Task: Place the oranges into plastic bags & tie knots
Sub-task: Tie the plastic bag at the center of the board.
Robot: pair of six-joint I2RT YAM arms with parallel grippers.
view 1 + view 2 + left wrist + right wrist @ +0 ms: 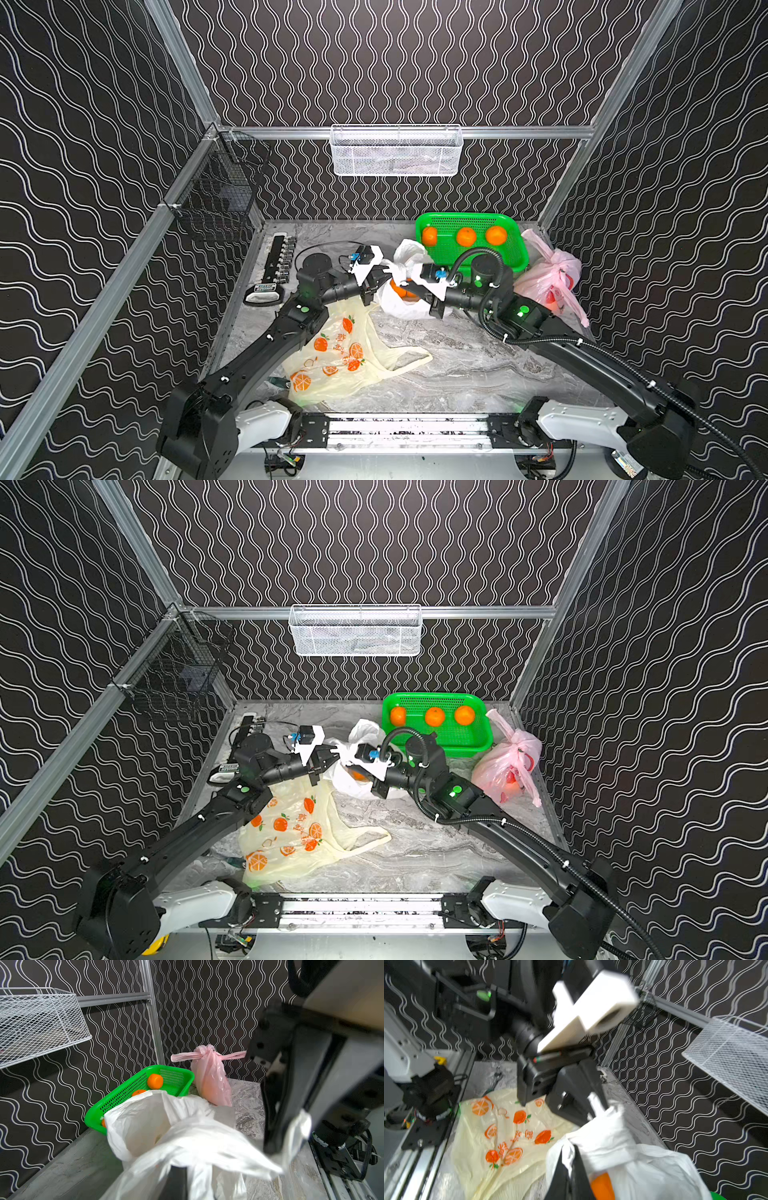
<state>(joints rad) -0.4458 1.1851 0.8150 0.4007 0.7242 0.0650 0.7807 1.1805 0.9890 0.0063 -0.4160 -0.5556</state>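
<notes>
Oranges [400, 290] sit in the white bag [395, 308] mid-table, just in front of the green basket [469, 217]. Three more oranges [466, 237] lie in a row inside the basket. Left gripper [384, 276] is clenched on the bag's plastic at its left side. Right gripper [406, 286] is clenched on plastic at the right side, the pinch clear in the right wrist view. The two grippers are near each other over the bag mouth. Pink bag [548, 278] is knotted and stands just beside the basket's right end. Yellow bag [340, 357] lies flat on the table [457, 374], partly under the left arm.
</notes>
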